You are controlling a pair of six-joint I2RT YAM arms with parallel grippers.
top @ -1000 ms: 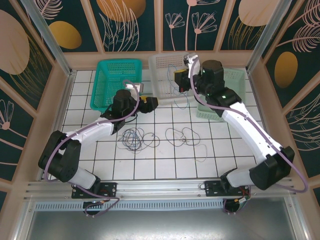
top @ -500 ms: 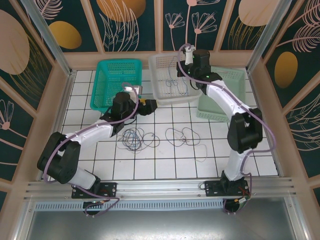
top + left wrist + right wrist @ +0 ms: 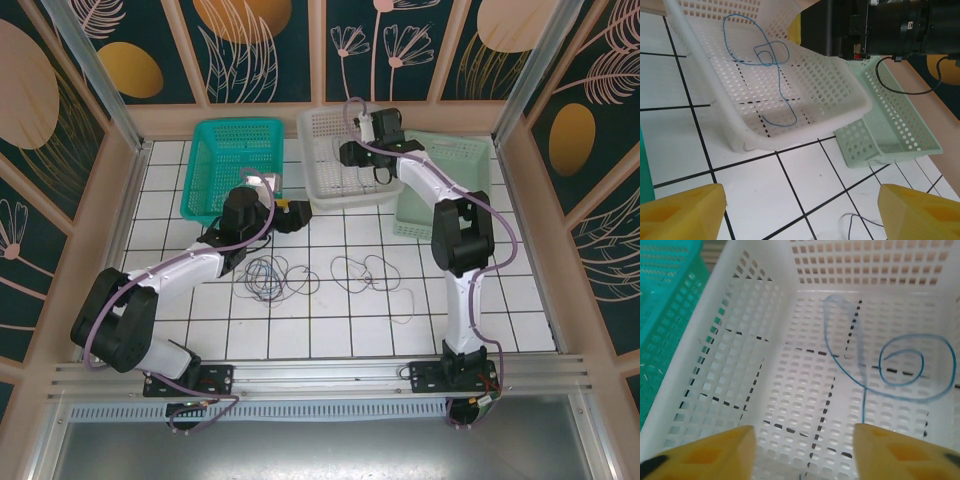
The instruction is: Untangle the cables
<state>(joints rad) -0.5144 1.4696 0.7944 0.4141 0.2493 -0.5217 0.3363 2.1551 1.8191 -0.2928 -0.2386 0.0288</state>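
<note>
A thin blue cable (image 3: 912, 371) lies in loops on the floor of the white basket (image 3: 304, 150), also the blue cable (image 3: 774, 65) in the left wrist view. My right gripper (image 3: 805, 455) hovers open well above that basket's floor, one strand running beside its right finger (image 3: 905, 452). More cables lie on the tiles: a grey-blue tangle (image 3: 268, 277) and a dark looping cable (image 3: 368, 272). My left gripper (image 3: 298, 213) hangs open over bare tile in front of the white basket, nothing between its yellow fingers (image 3: 680, 215).
A teal basket (image 3: 225, 165) stands at the back left, and a pale green basket (image 3: 460, 160) at the back right beside the white one. The enclosure's wooden walls ring the tiled table (image 3: 330, 325).
The right arm swung over to the white basket and its jaws opened. The blue cable now lies loose in that basket. The left arm barely moved.
</note>
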